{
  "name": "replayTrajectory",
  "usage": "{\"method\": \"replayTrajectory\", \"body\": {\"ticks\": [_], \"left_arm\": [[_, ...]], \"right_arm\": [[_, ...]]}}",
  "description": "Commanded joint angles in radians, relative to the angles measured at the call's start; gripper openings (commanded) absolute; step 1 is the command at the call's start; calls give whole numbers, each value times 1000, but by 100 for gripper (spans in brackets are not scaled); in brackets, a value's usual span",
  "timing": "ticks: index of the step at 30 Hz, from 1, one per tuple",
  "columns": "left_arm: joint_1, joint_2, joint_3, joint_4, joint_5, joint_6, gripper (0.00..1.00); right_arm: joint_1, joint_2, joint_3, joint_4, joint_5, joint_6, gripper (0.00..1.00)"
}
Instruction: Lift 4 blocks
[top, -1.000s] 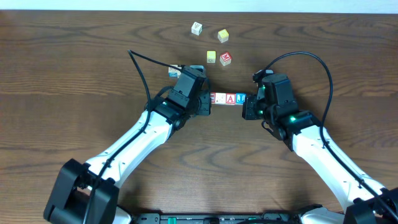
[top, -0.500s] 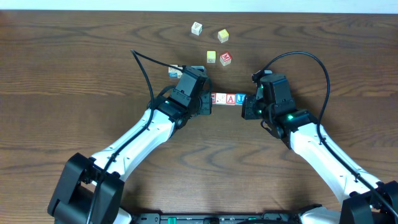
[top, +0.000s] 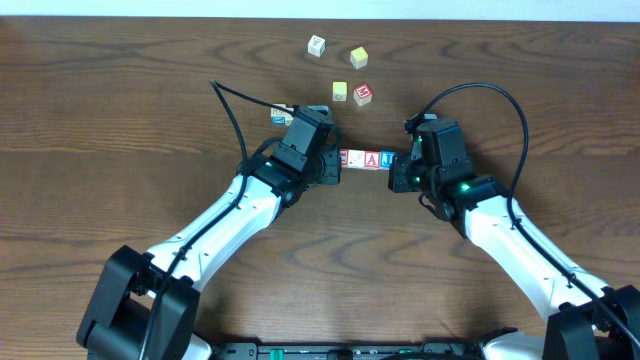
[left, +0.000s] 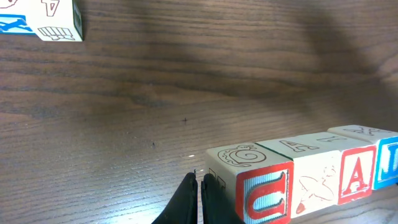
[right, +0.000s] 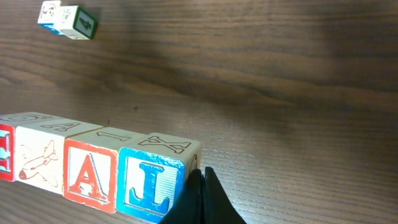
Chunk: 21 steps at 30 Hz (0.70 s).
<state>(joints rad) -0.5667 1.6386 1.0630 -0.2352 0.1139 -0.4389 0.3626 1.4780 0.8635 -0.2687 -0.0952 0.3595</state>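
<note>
The 4 blocks lie in a straight row at mid-table (top: 366, 158): red-framed C (left: 261, 194), whitish one with a red plane (left: 314, 182), red-framed A (left: 355, 175), and a blue-lettered one (right: 150, 185). My left gripper (top: 336, 166) is shut, its fingertips (left: 200, 186) pressed against the C block's outer side. At the other end, my right gripper (top: 398, 170) is shut too, its tips (right: 200, 178) against the blue block's outer side. The row is pinched end to end between them. Whether it still touches the wood I cannot tell.
Behind the row lie loose cubes: a white one (top: 316, 45), two yellow ones (top: 358, 57) (top: 340, 91) and a red one (top: 363, 94). A pair of white cubes with blue-green marks (top: 281, 113) sits just behind my left wrist.
The rear of the left arm has shifted slightly to the right. Both grippers and the row of blocks stay where they were.
</note>
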Motion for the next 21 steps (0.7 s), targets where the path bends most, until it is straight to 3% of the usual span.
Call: {"method": "replayTrajectory", "body": {"ticks": [1, 21], "left_arm": [[-47, 9, 21, 35, 167, -11, 7], [-47, 59, 21, 58, 210, -38, 7]], "right_arm": [[28, 10, 25, 19, -210, 7, 1], [22, 11, 25, 41, -232, 29, 1]]}}
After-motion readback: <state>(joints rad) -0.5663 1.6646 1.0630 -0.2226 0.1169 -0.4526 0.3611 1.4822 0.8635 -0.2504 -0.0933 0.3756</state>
